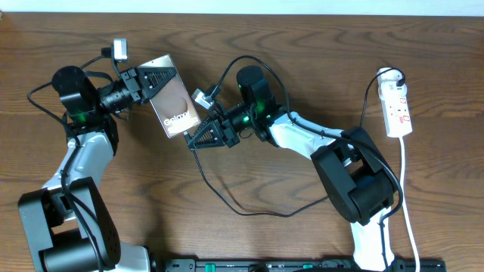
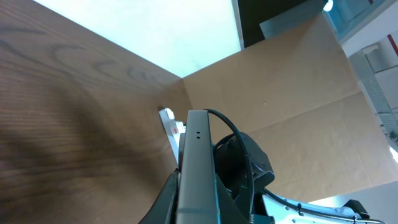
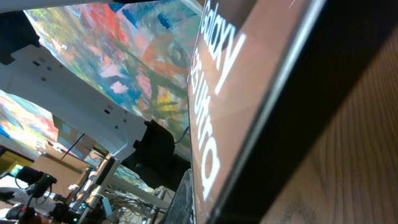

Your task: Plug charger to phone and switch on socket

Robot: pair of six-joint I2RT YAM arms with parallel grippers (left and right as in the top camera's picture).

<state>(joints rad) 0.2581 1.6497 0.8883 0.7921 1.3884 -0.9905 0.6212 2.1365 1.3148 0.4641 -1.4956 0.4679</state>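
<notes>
**A:** Where is the phone [image 1: 174,107]?

**B:** Left of the tabletop's [image 1: 302,45] middle, toward the far edge. It is tilted, with its bronze face and white lettering turned up to the overhead camera. The left end effector [image 1: 162,78] is clenched on its upper end. In the left wrist view the thin edge of the phone [image 2: 196,168] runs straight out between the fingers.

**A:** And the right one?

**B:** The right end effector [image 1: 195,138] is clamped tight at the phone's lower end. Its camera sits so close that the phone [image 3: 249,93] fills a large part of the view, and the white lettering shows across it at a slant.

**A:** What does it grip?

**B:** The charger [image 1: 242,214], as far as I can tell. The thin black cable leaves the fingertips, drops toward the near edge in a wide loop and curves back up under the right arm. The plug tip is hidden, so I cannot tell if it touches the phone.

**A:** The socket [image 1: 398,106]?

**B:** It lies flat near the right edge, well apart from both arms. Its white cord trails toward the near edge.
</notes>
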